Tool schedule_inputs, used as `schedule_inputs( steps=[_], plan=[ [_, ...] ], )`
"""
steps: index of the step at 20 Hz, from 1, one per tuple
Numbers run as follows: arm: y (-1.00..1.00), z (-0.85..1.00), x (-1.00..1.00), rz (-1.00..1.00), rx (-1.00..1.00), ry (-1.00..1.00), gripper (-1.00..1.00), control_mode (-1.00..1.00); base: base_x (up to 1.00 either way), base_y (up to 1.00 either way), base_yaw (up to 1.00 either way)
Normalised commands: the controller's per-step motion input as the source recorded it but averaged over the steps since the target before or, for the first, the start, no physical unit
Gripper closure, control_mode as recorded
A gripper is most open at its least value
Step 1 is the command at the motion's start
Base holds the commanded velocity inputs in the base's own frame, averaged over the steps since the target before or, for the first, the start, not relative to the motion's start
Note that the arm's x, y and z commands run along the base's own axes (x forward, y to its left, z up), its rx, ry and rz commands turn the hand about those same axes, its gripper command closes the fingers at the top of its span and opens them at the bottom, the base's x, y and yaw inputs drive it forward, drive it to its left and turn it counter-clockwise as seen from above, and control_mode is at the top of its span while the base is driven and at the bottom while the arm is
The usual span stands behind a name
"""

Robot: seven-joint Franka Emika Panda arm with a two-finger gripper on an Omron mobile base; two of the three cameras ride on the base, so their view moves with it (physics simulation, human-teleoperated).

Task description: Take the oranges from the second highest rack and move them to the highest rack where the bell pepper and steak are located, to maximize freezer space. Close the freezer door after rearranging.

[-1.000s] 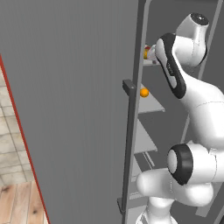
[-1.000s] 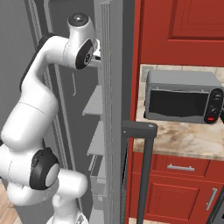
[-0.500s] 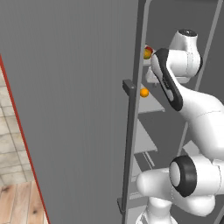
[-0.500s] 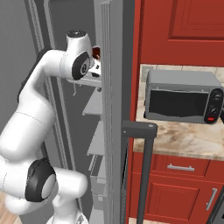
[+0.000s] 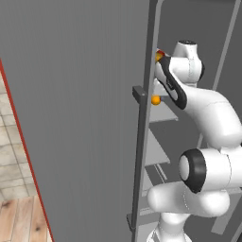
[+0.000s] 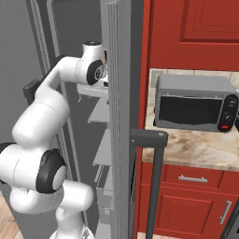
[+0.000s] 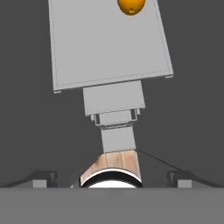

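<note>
Spread wide with nothing between them, small dark gripper (image 7: 113, 178) fingers (image 7: 41, 177) at the bottom corners of the hand view, pointing down over a stack of thin flat light-grey shelf plates. Directly below the claw, uppermost of these, a broad grey rack (image 7: 105, 52) carrying one small glossy orange-yellow ball (image 7: 131, 6) near its far edge, well clear of the fingertips. Seen from the left base, white wrist tucked inside the open cabinet beside the tall matte-grey freezer door (image 5: 80, 113) with its long vertical bar handle (image 5: 140, 156). Just beside the wrist at top-shelf height, a second orange (image 5: 159, 57) touching a small dark-red rounded thing (image 5: 161, 52); lower, beneath the hand, another orange (image 5: 155, 100) on the next shelf.
</note>
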Motion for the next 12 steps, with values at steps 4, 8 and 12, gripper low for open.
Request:
schedule_inputs(
  steps=[4, 8, 12],
  plan=[
    [-0.08, -0.44, 0.0, 0.01, 0.0, -0.15, -1.0, -1.0, 0.0, 0.0, 0.0],
    [-0.02, -0.43, 0.0, 0.0, 0.0, -0.22, -1.0, -1.0, 0.0, 0.0, 0.0],
    [-0.05, -0.36, 0.0, 0.0, 0.0, -0.01, -1.0, -1.0, 0.0, 0.0, 0.0]
  ],
)
